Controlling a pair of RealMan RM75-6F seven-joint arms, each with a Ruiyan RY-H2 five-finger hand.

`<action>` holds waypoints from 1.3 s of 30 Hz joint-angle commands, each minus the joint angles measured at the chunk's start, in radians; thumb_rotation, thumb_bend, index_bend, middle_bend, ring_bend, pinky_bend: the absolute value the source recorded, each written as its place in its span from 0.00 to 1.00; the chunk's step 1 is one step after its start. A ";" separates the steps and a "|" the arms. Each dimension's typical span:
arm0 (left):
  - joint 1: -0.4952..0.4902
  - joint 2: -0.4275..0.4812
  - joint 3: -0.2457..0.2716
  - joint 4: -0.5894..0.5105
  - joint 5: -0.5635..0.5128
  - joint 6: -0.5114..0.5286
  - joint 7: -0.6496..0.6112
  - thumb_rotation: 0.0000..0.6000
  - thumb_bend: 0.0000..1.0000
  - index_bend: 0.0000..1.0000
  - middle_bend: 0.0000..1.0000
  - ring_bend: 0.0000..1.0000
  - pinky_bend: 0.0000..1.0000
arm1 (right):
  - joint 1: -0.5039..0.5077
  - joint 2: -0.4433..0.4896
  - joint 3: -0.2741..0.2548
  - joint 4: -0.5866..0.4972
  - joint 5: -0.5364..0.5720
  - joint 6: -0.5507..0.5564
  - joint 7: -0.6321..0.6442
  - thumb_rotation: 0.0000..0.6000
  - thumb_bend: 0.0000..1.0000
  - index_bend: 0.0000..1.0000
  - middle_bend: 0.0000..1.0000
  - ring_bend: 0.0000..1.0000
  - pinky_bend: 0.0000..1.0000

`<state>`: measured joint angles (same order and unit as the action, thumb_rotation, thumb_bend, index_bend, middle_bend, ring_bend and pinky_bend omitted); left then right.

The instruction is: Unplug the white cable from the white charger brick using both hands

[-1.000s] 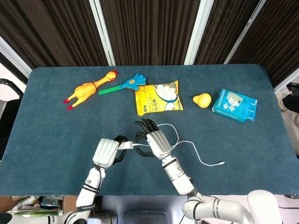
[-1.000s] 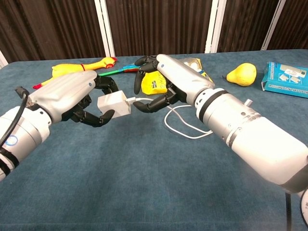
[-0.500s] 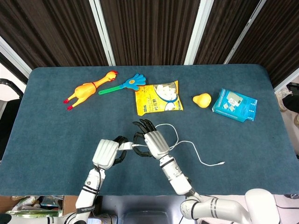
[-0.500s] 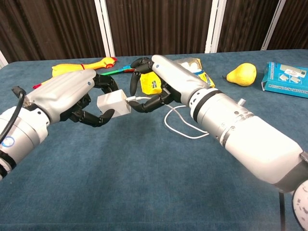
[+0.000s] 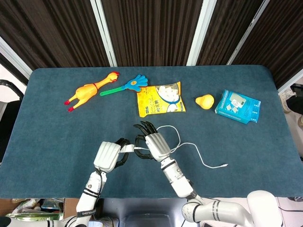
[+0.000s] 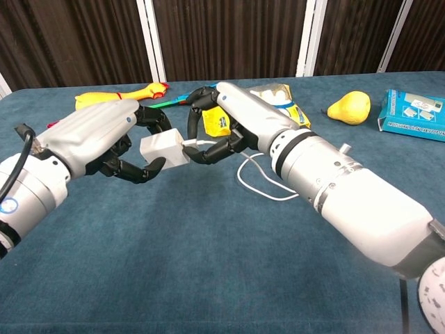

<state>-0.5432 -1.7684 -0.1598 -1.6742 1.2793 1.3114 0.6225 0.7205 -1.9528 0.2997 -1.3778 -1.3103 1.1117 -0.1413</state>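
White charger brick (image 6: 163, 148) sits in your left hand (image 6: 97, 141), lifted just above the blue tabletop (image 6: 174, 264), fingers wrapped around its body. Your right hand (image 6: 229, 118) has edged leftward over the last second, so its curled fingers now sit right against the plug end of the cable (image 6: 259, 182), pinching it where it enters the brick. The plug looks still seated; no gap shows between it and the brick face. The rest of the cable trails in loops across the table toward your right. That closer grip suggests you are set for the pull: hold the brick steady and draw the right hand straight away.
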 commanded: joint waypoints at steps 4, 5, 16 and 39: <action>0.002 0.002 0.003 -0.005 0.004 0.002 0.000 1.00 0.56 0.75 0.79 1.00 1.00 | 0.003 -0.002 0.003 -0.004 0.010 0.003 -0.009 1.00 0.54 0.77 0.27 0.02 0.00; 0.002 0.002 0.003 -0.005 0.004 0.002 0.000 1.00 0.56 0.75 0.79 1.00 1.00 | 0.003 -0.002 0.003 -0.005 0.011 0.003 -0.009 1.00 0.54 0.77 0.28 0.02 0.00; 0.003 0.013 0.004 -0.004 0.010 0.000 -0.002 1.00 0.56 0.75 0.79 1.00 1.00 | 0.002 -0.006 0.008 -0.017 0.019 0.030 -0.044 1.00 0.56 0.86 0.34 0.07 0.00; 0.008 0.081 0.010 0.160 -0.025 -0.071 -0.089 1.00 0.55 0.75 0.78 1.00 1.00 | -0.064 0.155 -0.052 0.037 0.058 0.003 -0.058 1.00 0.57 0.87 0.34 0.08 0.00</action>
<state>-0.5401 -1.6869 -0.1610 -1.5568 1.2697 1.2633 0.5619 0.6697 -1.8125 0.2639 -1.3710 -1.2658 1.1305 -0.2009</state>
